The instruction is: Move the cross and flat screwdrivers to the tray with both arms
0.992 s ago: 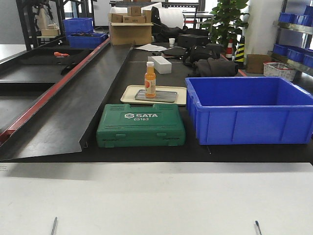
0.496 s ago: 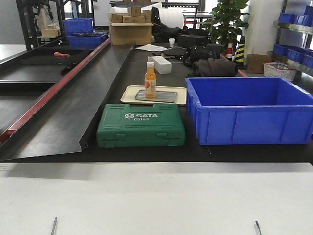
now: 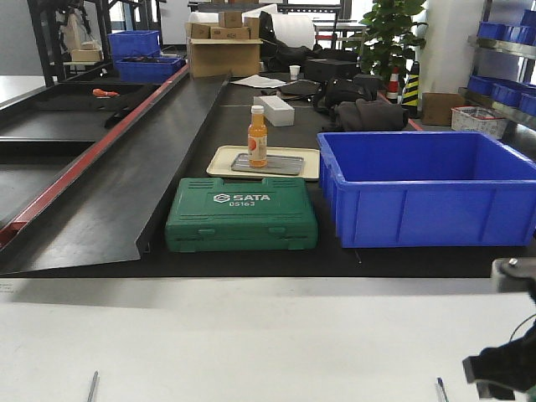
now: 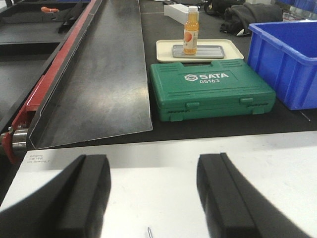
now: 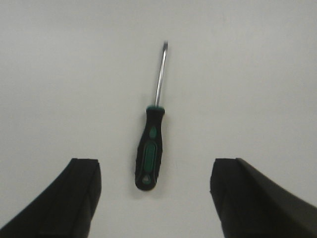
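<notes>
- A white table (image 3: 268,335) fills the foreground. Beyond it sit a blue crate (image 3: 419,193) and a green tool case (image 3: 241,214).
- Behind the case, well away from both arms, the grey metal tray (image 3: 285,164) rests on a cream tray (image 3: 219,164), with an orange bottle (image 3: 257,136) standing on it.
- The right gripper (image 5: 155,168) hangs above the table, fingers spread wide and holding nothing. The left gripper (image 4: 153,183) is likewise wide and empty.
- The right screwdriver (image 5: 154,116) lies flat, centred between the right fingers, with its handle nearest and its shaft pointing straight away.
- Of the left screwdriver (image 4: 149,232), only the shaft tip shows, between the left fingers.
</notes>
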